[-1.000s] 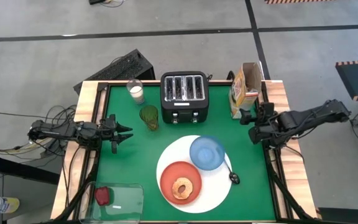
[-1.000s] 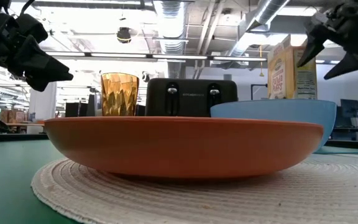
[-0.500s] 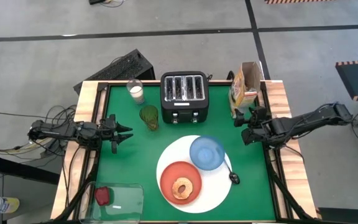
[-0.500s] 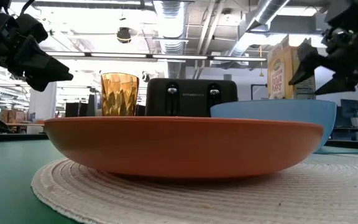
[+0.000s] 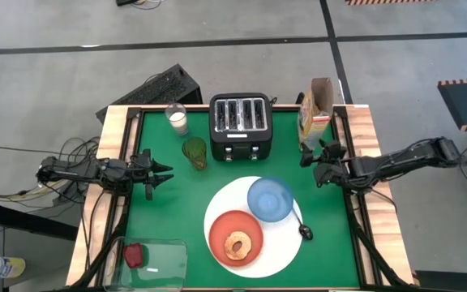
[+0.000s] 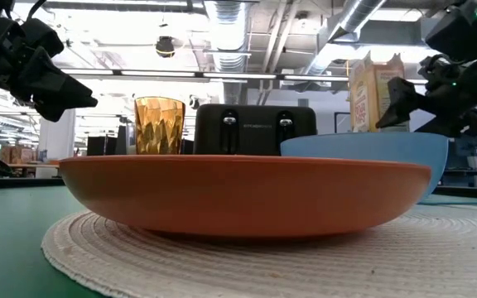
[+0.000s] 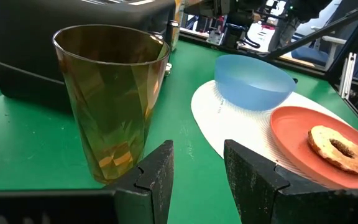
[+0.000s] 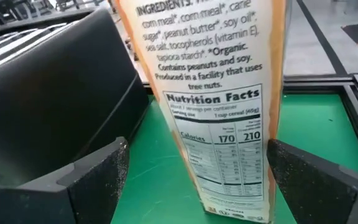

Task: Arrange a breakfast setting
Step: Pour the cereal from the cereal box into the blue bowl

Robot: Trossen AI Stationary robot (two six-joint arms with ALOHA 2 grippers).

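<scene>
A large white round placemat (image 5: pixel 278 247) lies on the green table. On it rest an orange-red plate (image 5: pixel 221 227) with a bagel (image 5: pixel 236 245), a blue bowl (image 5: pixel 271 199) and a small dark spoon (image 5: pixel 304 229). A cereal box (image 5: pixel 315 109) stands upright at the far right. My right gripper (image 5: pixel 310 160) is open just in front of the box, one finger on either side of its lower part (image 8: pixel 229 162). My left gripper (image 5: pixel 165 173) hovers open at the left edge, empty, facing an amber glass (image 7: pixel 114 99). My right gripper has its fingers on either side of the cereal box's lower part, coming level from the table's near right. One finger (image 8: pixel 316 180) lies close by the box's narrow side (image 8: pixel 277 124). Whether it touches the box I cannot tell.
A black toaster (image 5: pixel 240 123) stands at the far middle, with a glass of milk (image 5: pixel 177 119) to its left. A clear container (image 5: pixel 154 261) with a dark red food piece (image 5: pixel 134 255) sits at the near left corner. Wooden rails (image 5: pixel 113 154) border the table.
My right gripper has come down and toward the table's left, rolling as it went, until its open fingers stand around the cereal box. The box has shifted and turned a little toward the table's left.
</scene>
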